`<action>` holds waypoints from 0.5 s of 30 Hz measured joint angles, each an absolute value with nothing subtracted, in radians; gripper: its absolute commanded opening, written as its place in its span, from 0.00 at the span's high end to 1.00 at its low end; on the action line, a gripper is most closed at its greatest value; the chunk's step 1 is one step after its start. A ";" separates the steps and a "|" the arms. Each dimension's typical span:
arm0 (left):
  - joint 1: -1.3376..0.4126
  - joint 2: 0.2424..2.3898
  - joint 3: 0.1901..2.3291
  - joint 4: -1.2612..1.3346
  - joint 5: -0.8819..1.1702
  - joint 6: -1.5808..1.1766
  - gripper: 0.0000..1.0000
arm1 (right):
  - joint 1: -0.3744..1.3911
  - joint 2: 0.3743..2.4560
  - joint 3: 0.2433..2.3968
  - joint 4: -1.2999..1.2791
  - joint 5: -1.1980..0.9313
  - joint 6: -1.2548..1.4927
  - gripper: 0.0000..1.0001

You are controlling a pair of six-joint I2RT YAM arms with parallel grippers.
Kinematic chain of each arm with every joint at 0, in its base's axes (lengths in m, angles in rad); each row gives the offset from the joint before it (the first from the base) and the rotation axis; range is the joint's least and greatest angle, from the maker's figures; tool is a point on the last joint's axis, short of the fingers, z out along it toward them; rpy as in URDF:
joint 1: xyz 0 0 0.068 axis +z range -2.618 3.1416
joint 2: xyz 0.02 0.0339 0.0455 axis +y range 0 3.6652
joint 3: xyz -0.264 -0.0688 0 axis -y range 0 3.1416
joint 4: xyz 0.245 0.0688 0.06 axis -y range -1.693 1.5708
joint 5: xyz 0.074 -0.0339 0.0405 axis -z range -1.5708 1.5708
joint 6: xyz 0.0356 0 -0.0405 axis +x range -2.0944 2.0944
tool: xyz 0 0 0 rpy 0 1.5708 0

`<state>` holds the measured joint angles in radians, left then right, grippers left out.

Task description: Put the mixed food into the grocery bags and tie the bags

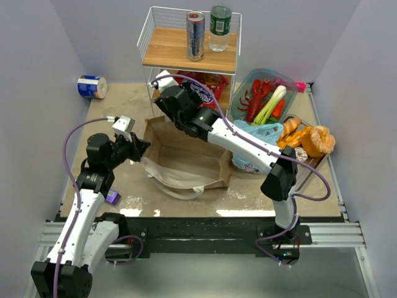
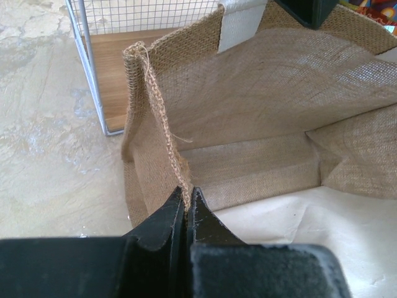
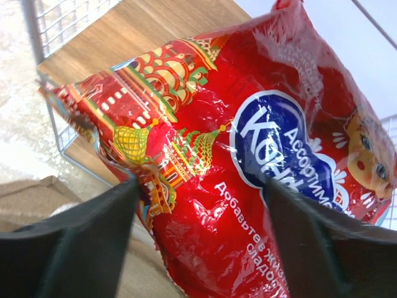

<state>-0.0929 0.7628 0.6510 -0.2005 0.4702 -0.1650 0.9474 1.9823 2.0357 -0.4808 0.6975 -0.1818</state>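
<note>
The brown bag [image 1: 186, 162] stands open upright mid-table. My left gripper [image 1: 142, 149] is shut on its frayed left edge [image 2: 162, 118], its jaws [image 2: 187, 191] pinching the seam. My right gripper [image 3: 201, 183] is open at the wire shelf's lower level, its fingers either side of the red snack packet [image 3: 248, 124]; from above the packet [image 1: 209, 84] shows behind that wrist. The can [image 1: 195, 35] and the bottle [image 1: 219, 28] stand on the top shelf. The lobster [image 1: 254, 99] and the leek [image 1: 271, 104] lie in a teal dish. The breads [image 1: 310, 138] sit at the right, beside the light-blue plastic bag [image 1: 257, 133].
The wire shelf [image 1: 189, 59] stands at the back centre, right behind the brown bag. The teal dish [image 1: 273, 76] is at the back right. A blue-and-white roll [image 1: 92, 87] lies at the back left. A small purple bar [image 1: 112, 197] lies by the left arm.
</note>
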 measured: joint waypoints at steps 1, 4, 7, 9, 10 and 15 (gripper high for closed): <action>-0.093 0.762 0.650 -0.199 0.471 -0.165 1.00 | 0.949 1.987 2.033 -0.470 0.714 -0.179 0.42; -0.093 0.760 0.650 -0.199 0.473 -0.165 1.00 | 0.950 1.991 2.019 -0.447 0.741 -0.189 0.60; -0.093 0.760 0.649 -0.199 0.474 -0.165 1.00 | 0.950 1.989 2.019 -0.435 0.741 -0.198 0.70; -0.093 0.760 0.649 -0.199 0.475 -0.165 1.00 | 0.950 1.986 2.018 -0.432 0.737 -0.199 0.81; -0.093 0.760 0.649 -0.199 0.476 -0.165 1.00 | 0.950 1.982 2.017 -0.434 0.734 -0.202 0.85; -0.093 0.760 0.649 -0.198 0.476 -0.165 1.00 | 0.946 1.935 1.999 -0.464 0.682 -0.199 1.00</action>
<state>-0.0929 0.7601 0.6495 -0.1982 0.4755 -0.1650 0.9463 1.9350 1.9987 -0.4644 0.6823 -0.1989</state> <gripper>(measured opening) 0.036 0.069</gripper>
